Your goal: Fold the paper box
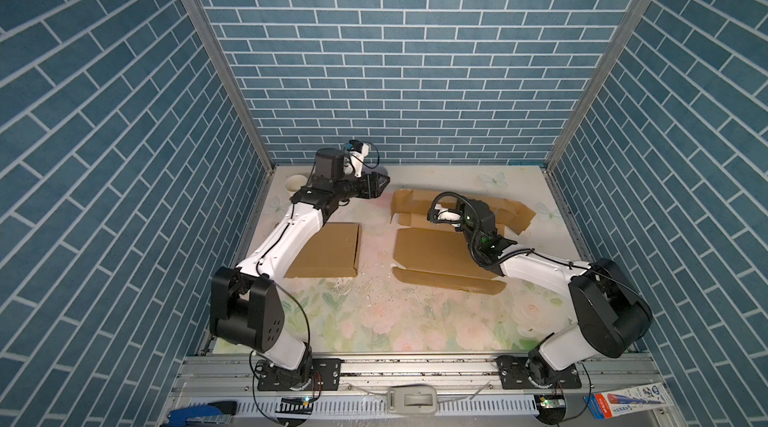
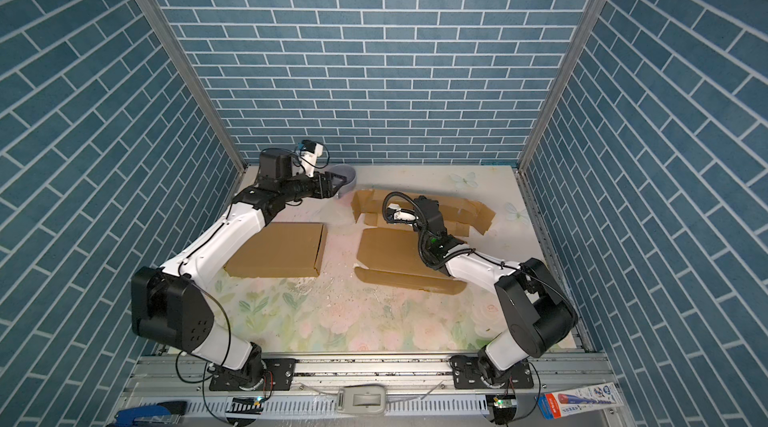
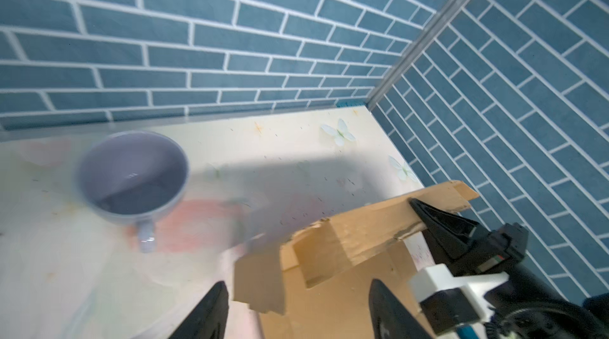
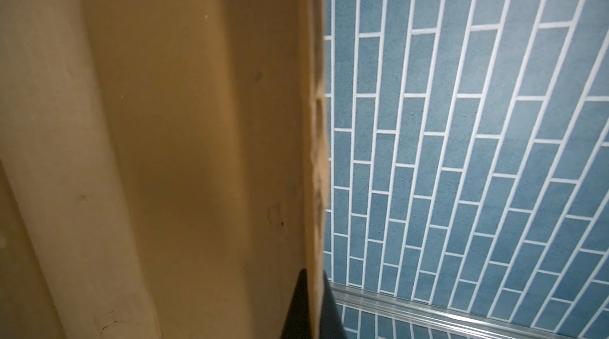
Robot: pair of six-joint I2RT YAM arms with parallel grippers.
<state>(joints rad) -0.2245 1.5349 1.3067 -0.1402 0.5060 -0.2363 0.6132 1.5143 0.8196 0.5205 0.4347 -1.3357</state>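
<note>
1. Right wrist view: the right gripper is clenched on a flap edge of the paper box, we judge to raise a wall.
2. Left wrist view: the left gripper hangs released and empty beside the box's corner, likely ready to help; a mug stands by the back edge.
3. In both top views the box lies mostly flat on the table's right half, toward the back edge.

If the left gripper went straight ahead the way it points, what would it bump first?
Probably the loose cardboard flap of the unfolded box, lying just ahead of the left gripper and its open jaws. The mug sits off to one side. Depth is unclear.
</note>
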